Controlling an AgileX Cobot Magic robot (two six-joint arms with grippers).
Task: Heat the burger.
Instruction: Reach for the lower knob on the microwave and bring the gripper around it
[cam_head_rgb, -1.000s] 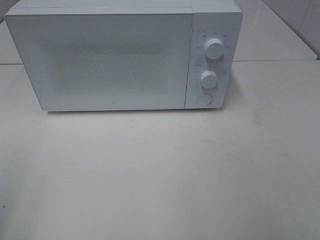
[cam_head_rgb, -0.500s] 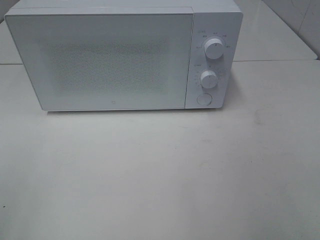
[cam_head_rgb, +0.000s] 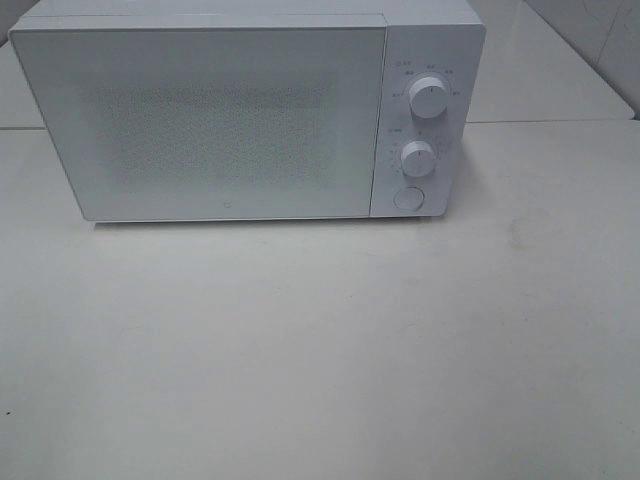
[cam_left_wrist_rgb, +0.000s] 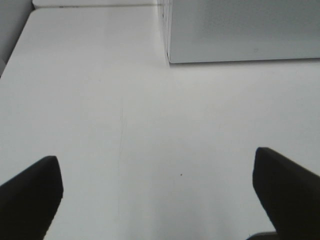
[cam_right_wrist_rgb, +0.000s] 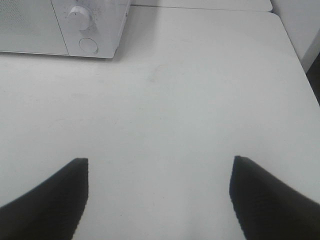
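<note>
Left fingers (cam_left_wrist_rgb: 30, 197) and right fingers (cam_right_wrist_rgb: 47, 200) are standing wide apart, gripping nothing, over the white desk (cam_head_rgb: 320, 350); microwave (cam_head_rgb: 245, 115) is sitting at the desk's back with door (cam_head_rgb: 200, 125) shut; burger is showing in no view, so its place cannot be told.

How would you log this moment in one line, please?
microwave: door shut | burger: not in view | left hand: open, empty | right hand: open, empty
</note>
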